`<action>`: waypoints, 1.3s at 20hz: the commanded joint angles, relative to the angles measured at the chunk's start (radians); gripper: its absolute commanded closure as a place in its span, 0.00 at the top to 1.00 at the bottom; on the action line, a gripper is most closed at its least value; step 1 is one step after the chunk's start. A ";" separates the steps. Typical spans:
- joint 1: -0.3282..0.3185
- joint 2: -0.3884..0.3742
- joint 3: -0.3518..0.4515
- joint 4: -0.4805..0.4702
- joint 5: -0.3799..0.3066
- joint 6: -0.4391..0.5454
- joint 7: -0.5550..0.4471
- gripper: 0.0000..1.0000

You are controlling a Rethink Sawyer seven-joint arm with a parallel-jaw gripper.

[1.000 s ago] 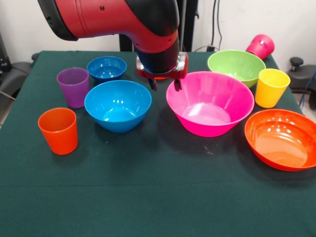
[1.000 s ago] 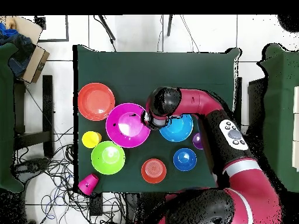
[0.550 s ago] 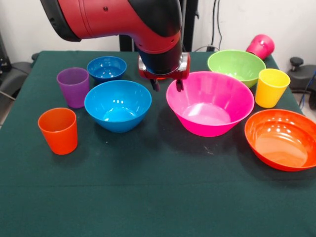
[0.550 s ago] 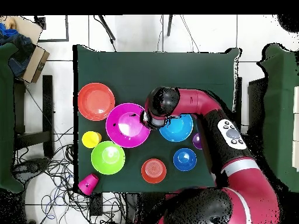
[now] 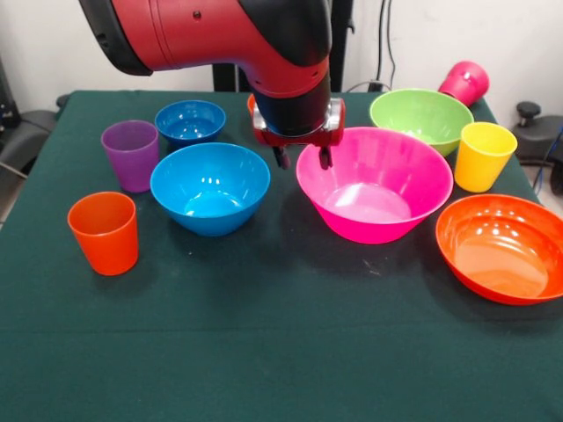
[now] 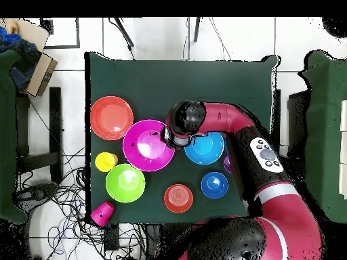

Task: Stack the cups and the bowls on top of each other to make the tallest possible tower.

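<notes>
My gripper (image 5: 303,159) hangs open just above the left rim of the very large pink bowl (image 5: 374,186), one finger on each side of that rim and nothing held. The medium blue bowl (image 5: 209,187) sits to its left. Behind stand the small blue bowl (image 5: 190,120) and the purple cup (image 5: 130,155), with the orange cup (image 5: 104,232) nearer the front. The lime bowl (image 5: 420,118), yellow cup (image 5: 483,156) and large orange bowl (image 5: 501,249) are on the right. The magenta cup (image 5: 464,82) lies on its side at the far right corner. From above, the small orange bowl (image 6: 178,198) shows near the small blue bowl (image 6: 214,184).
The red arm (image 6: 230,128) reaches over the medium blue bowl (image 6: 205,149) and hides most of the purple cup in the overhead view. Dark green cloth (image 5: 281,352) covers the table. Cables and a cardboard box (image 6: 34,64) lie on the floor beside it.
The gripper has shifted slightly right and lower in the front view, closer over the pink bowl's left rim. No bowl or cup has moved.
</notes>
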 commanded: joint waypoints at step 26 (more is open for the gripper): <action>0.029 0.064 0.000 0.041 -0.076 -0.120 -0.088 1.00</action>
